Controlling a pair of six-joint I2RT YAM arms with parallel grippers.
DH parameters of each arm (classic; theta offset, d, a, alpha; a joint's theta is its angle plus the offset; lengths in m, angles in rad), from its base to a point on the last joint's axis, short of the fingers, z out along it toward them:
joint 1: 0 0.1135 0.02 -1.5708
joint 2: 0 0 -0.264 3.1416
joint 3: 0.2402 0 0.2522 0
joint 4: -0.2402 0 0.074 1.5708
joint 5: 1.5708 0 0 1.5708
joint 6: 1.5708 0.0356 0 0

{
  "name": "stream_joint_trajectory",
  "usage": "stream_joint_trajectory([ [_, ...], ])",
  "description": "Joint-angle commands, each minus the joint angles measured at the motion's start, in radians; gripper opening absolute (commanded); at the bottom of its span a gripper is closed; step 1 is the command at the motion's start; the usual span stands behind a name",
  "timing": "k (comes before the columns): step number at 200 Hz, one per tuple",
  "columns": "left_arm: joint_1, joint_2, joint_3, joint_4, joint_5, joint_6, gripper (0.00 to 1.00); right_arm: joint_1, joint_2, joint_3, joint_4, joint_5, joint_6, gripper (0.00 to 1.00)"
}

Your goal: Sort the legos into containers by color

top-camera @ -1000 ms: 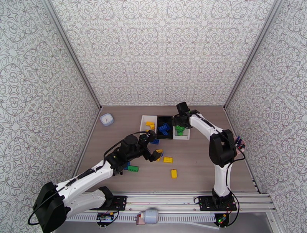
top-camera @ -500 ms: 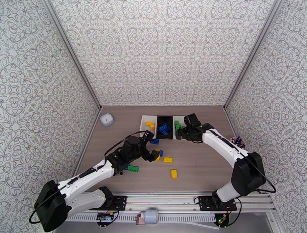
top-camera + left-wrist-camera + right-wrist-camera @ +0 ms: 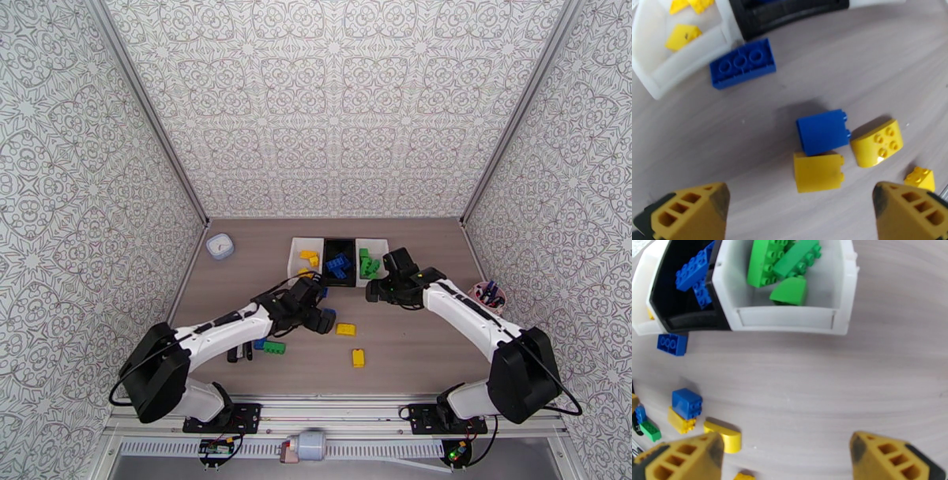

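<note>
My left gripper (image 3: 802,215) hangs open just above a loose group on the table: a blue brick (image 3: 822,131) touching a yellow brick (image 3: 817,172), a rounded yellow one (image 3: 877,144) and a small yellow one (image 3: 919,178). A flat blue brick (image 3: 743,68) lies by the left white bin (image 3: 294,251), which holds yellow bricks. The black bin (image 3: 683,321) holds blue bricks. My right gripper (image 3: 788,461) is open and empty, on the near side of the right white bin (image 3: 786,319), which holds green bricks (image 3: 782,263). In the top view my left gripper (image 3: 325,322) and right gripper (image 3: 371,296) are low over the table.
A green brick (image 3: 274,346) lies toward the near edge. A black tool (image 3: 239,354) lies under my left arm. A white dish (image 3: 220,246) sits at the back left, a pink cup (image 3: 486,296) at the right edge.
My right gripper has drawn back from above the green bin to the table in front of it. My left arm has swung lower, its gripper staying over the blue and yellow bricks.
</note>
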Motion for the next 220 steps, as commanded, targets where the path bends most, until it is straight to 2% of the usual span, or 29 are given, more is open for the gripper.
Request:
stream_joint_trajectory([
  [1,-0.007,0.057,0.042,-0.066,0.019,-0.049,0.99,0.006,-0.022,-0.028,0.004,-0.012,0.015,0.87],
  [53,-0.015,0.19,0.102,-0.063,0.063,-0.055,0.93,0.008,-0.022,-0.038,0.011,-0.02,0.028,0.87],
  [77,-0.014,0.247,0.149,-0.09,0.081,-0.046,0.85,0.008,-0.022,-0.038,0.011,-0.02,0.032,0.88],
  [110,-0.012,0.285,0.178,-0.105,0.095,-0.043,0.68,0.008,-0.025,-0.042,0.009,-0.023,0.037,0.88],
  [144,-0.012,0.266,0.169,-0.109,0.096,-0.046,0.49,0.008,-0.03,-0.044,0.008,-0.021,0.035,0.88],
  [162,-0.012,0.244,0.163,-0.118,0.085,-0.048,0.43,0.009,-0.031,-0.04,0.008,-0.023,0.033,0.88],
  [220,-0.008,0.104,0.143,-0.15,0.003,-0.061,0.4,0.02,-0.034,-0.027,0.016,-0.033,0.022,0.87],
])
